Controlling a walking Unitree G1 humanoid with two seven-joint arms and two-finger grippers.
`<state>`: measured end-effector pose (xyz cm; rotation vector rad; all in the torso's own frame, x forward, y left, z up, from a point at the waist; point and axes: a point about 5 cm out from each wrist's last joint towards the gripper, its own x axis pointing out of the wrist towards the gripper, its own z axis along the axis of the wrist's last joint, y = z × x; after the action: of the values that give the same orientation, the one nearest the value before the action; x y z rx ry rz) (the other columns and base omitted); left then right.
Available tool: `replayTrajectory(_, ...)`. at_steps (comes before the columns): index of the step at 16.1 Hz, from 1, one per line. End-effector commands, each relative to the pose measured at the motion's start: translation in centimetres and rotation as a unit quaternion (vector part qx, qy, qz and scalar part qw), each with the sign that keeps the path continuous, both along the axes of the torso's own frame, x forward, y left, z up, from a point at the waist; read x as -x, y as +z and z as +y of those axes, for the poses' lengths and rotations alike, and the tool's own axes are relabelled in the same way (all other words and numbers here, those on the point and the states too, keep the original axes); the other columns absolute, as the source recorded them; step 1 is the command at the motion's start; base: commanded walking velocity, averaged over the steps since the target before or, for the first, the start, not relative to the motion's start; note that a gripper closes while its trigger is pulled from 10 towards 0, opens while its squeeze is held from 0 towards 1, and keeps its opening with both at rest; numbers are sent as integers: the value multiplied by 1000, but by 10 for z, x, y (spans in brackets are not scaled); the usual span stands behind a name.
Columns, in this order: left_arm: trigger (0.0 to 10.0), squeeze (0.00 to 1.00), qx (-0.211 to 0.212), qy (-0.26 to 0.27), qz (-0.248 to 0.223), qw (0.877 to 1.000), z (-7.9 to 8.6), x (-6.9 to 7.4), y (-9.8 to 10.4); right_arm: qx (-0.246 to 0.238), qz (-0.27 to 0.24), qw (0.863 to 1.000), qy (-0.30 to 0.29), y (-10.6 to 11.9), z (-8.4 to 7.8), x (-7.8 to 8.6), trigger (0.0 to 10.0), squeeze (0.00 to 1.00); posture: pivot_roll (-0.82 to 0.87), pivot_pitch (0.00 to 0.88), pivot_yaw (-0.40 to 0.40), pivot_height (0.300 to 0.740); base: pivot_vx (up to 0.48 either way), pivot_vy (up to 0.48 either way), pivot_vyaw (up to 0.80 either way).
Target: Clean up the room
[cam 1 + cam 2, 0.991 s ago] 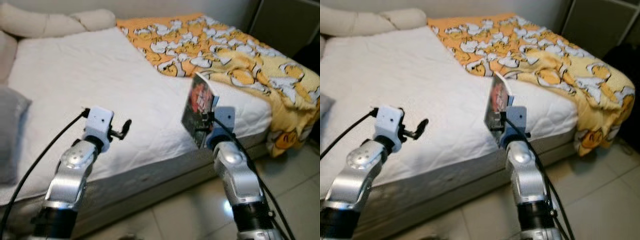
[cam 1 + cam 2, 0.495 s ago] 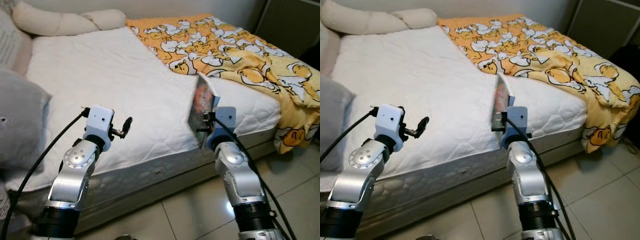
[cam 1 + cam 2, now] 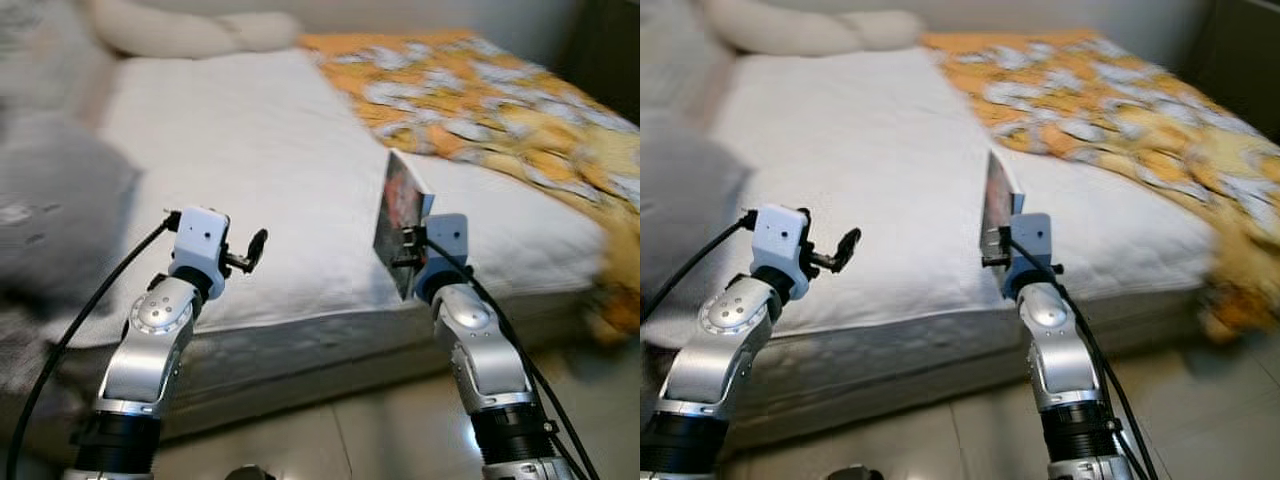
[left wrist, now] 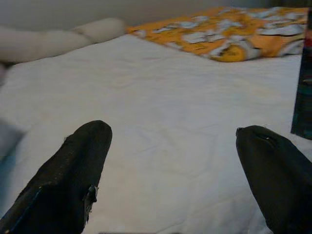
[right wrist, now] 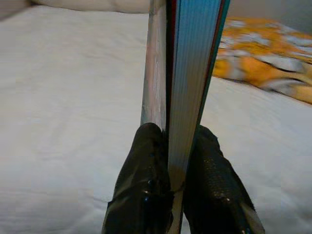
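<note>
My right gripper [image 3: 412,262] is shut on a thin book [image 3: 398,219] with a reddish cover, held upright on edge above the near edge of the bed [image 3: 250,170]. In the right wrist view the two black fingers [image 5: 146,185] clamp the book [image 5: 187,73] from both sides. My left gripper [image 3: 252,252] is raised over the bed's near edge, open, with nothing between its fingers [image 4: 73,170]. The book's dark edge [image 4: 303,87] stands off to one side in the left wrist view.
The bed has a white quilted mattress cover. An orange and yellow patterned blanket [image 3: 480,90] lies bunched on its far right. Cream pillows [image 3: 190,30] sit at the far end. A grey cushion [image 3: 50,200] lies at the left. Tiled floor [image 3: 360,430] is below.
The whole picture has shifted right and blurred, so the camera has turned left. Both arms keep their poses, the book still clamped in the right gripper.
</note>
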<state>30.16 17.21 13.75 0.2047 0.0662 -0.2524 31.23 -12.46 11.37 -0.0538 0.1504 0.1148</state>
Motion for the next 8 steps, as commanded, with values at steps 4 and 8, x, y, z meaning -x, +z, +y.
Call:
replayTrajectory(4,10000,0,2,13,-5,1000,5,-2,3,-7,-30,999,26,15,7,-2,10000,0,24,0,-15,740,317,0,800)
replayTrajectory(8,10000,0,0,18,-3,1000,8,-3,2,-9,-36,999,40,17,9,-2,10000,0,23,0,-14,740,328,0,800)
